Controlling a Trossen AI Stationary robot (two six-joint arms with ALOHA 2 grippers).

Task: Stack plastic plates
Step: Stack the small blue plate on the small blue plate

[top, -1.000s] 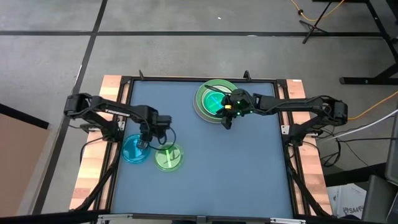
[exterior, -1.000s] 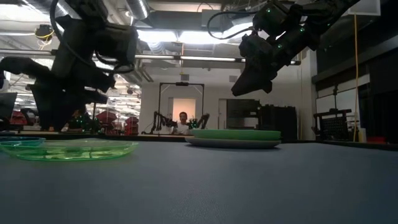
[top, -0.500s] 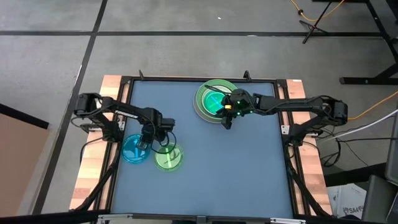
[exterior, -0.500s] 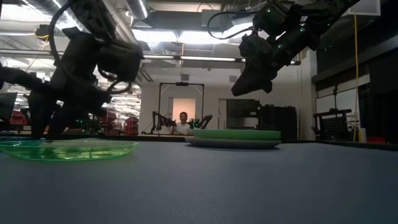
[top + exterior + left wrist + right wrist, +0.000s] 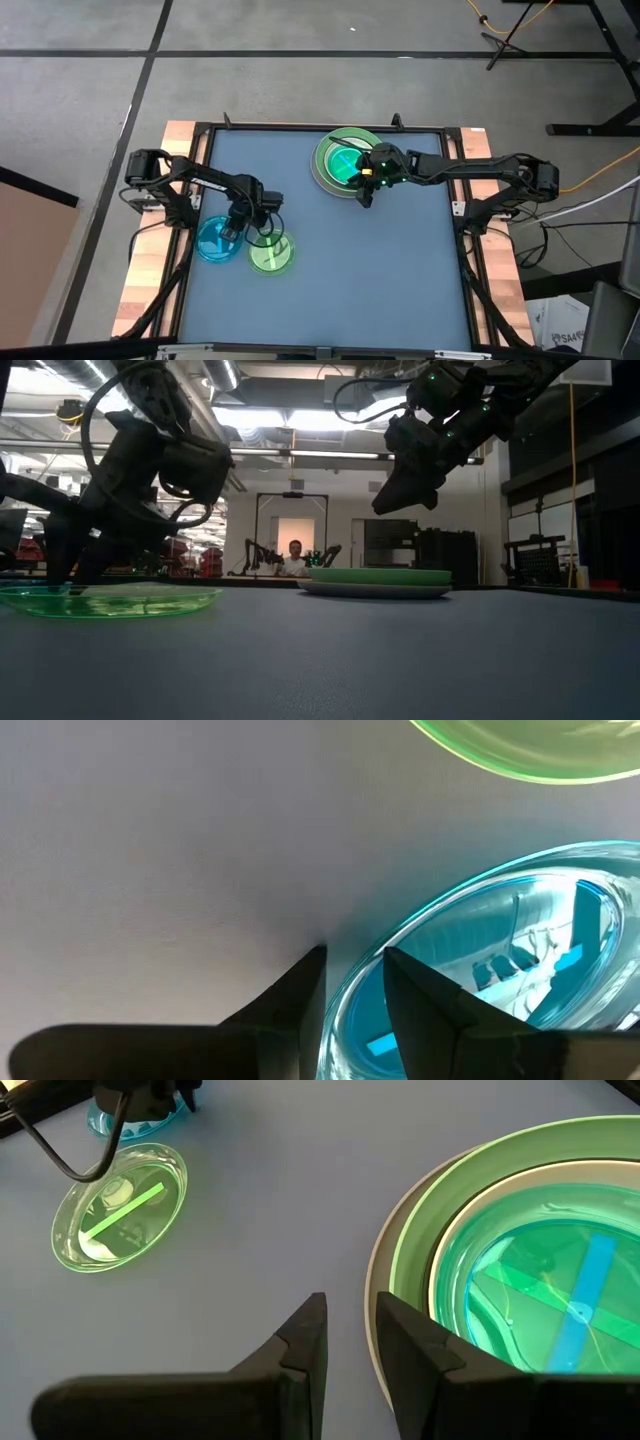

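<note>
Blue translucent round plastic plate point(image 5: 216, 240) sits at the table's left side, its rim between the left gripper point(image 5: 350, 982)'s barely parted fingers (right gripper point(image 5: 366, 192) waits, empty, by the stack).

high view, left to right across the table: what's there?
Blue plate with the left gripper over its edge → loose green plate → plate stack → right gripper at the stack's near-right edge.
</note>
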